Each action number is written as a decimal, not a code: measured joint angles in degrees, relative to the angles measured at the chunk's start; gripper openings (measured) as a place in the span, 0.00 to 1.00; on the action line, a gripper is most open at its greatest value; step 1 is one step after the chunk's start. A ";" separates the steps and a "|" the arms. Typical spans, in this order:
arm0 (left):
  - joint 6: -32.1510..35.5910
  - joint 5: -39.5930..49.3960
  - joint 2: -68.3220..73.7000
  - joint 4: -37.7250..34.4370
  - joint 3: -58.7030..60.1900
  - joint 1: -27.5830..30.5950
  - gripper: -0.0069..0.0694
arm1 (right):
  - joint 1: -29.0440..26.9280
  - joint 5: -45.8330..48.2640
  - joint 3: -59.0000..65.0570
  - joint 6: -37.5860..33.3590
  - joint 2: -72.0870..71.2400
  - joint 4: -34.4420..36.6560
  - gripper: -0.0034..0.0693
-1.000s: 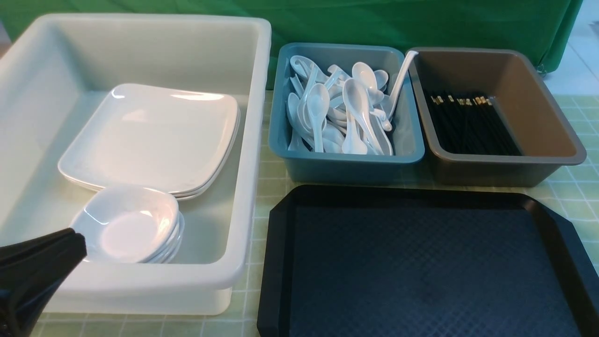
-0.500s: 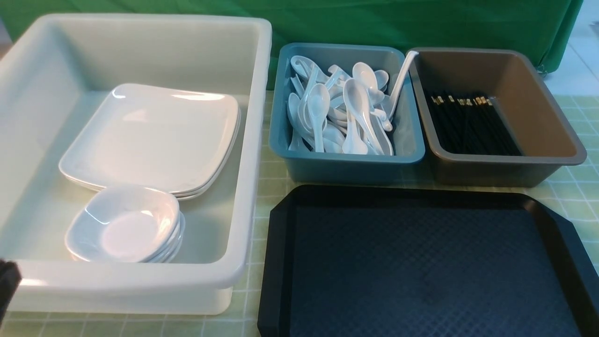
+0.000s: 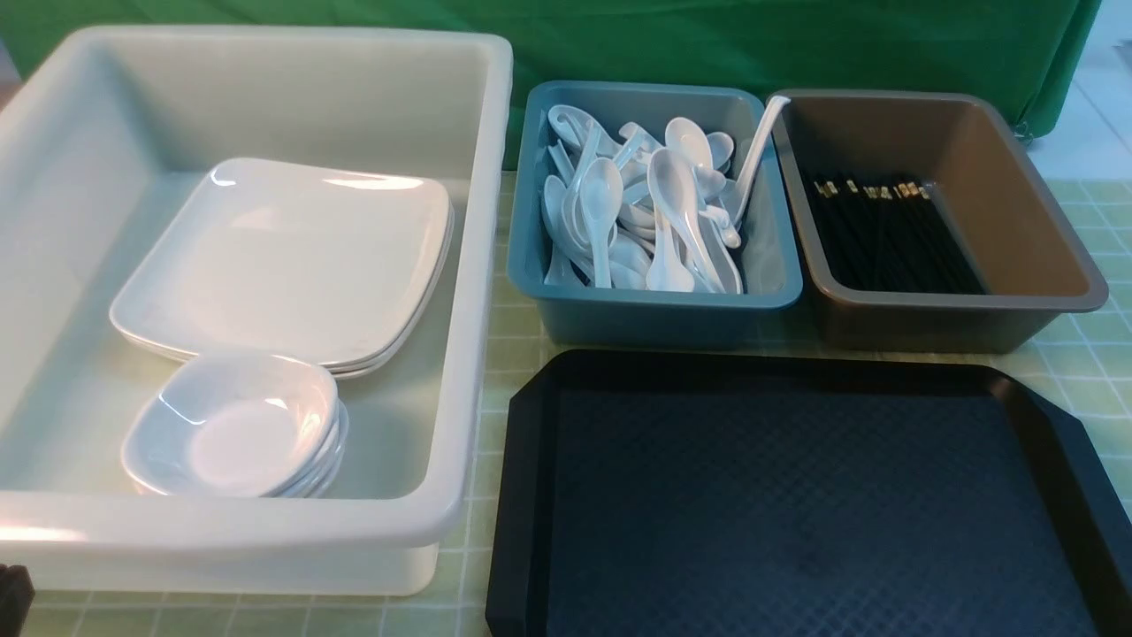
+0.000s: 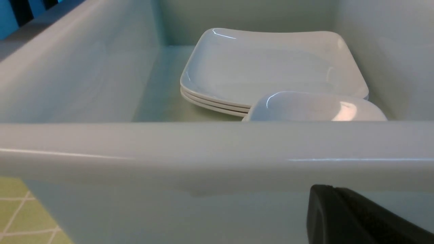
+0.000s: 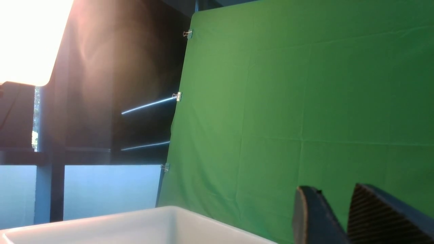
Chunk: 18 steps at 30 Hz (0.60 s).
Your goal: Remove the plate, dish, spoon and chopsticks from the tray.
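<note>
Front view shows the big white tub [image 3: 478, 265] sitting on the left side of the table [image 3: 1083, 372], which has a pale green checked cloth on it, and a green backdrop [image 3: 796, 44] hangs behind everything. The black tray [image 3: 522, 495] is on the table at the near right, just beside the tub, and its diamond-textured floor has nothing on it. Inside the tub there's a stack of plates [image 3: 283, 257], with a smaller stack of little white dishes [image 3: 234, 425] in front of it, overlapping the near edge of the plates. Behind the tray the grey-brown bin [image 3: 1017, 230] holds the black chopsticks [image 3: 893, 234], gold bands toward the far end, and right next to it the blue bin [image 3: 654, 310] is piled with white spoons [image 3: 672, 195], one handle leaning up against the wall it shares with the brown bin. The left pincer [image 4: 359, 220] hangs low outside the tub's near wall, just a dark sliver at the corner of the front view, fingers pressed together and holding nothing. The right pincer [image 5: 342, 217] only shows up in its own wrist cam, pointed at the backdrop, fingers slightly apart with a narrow gap and nothing between them.
</note>
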 joint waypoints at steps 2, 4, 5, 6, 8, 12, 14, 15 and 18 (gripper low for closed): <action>-0.04 0.00 0.00 0.12 0.00 0.00 0.07 | 0.00 0.00 0.00 0.00 0.00 0.00 0.29; -0.04 -0.04 0.00 0.18 0.00 0.00 0.07 | 0.00 0.00 0.00 0.00 0.00 0.00 0.29; -0.04 -0.04 0.00 0.26 0.00 0.00 0.07 | 0.00 0.00 0.00 0.00 0.00 0.00 0.29; -0.11 -0.04 0.00 0.30 0.00 0.00 0.07 | 0.00 0.00 0.00 0.00 0.00 0.00 0.29; -0.11 -0.04 0.00 0.33 0.00 0.00 0.07 | 0.00 0.00 0.00 0.00 0.00 0.00 0.29; -0.11 -0.04 -0.04 0.33 0.00 0.00 0.07 | 0.00 0.00 0.00 0.00 0.00 0.00 0.30; -0.11 -0.04 -0.06 0.33 0.00 0.00 0.07 | 0.00 0.00 0.00 0.00 0.00 0.00 0.30; -0.11 -0.04 -0.06 0.33 0.00 0.00 0.07 | 0.00 0.00 0.00 0.00 0.00 0.00 0.30; -0.11 -0.04 -0.06 0.33 0.00 0.00 0.07 | 0.00 0.00 0.00 -0.05 0.00 0.00 0.31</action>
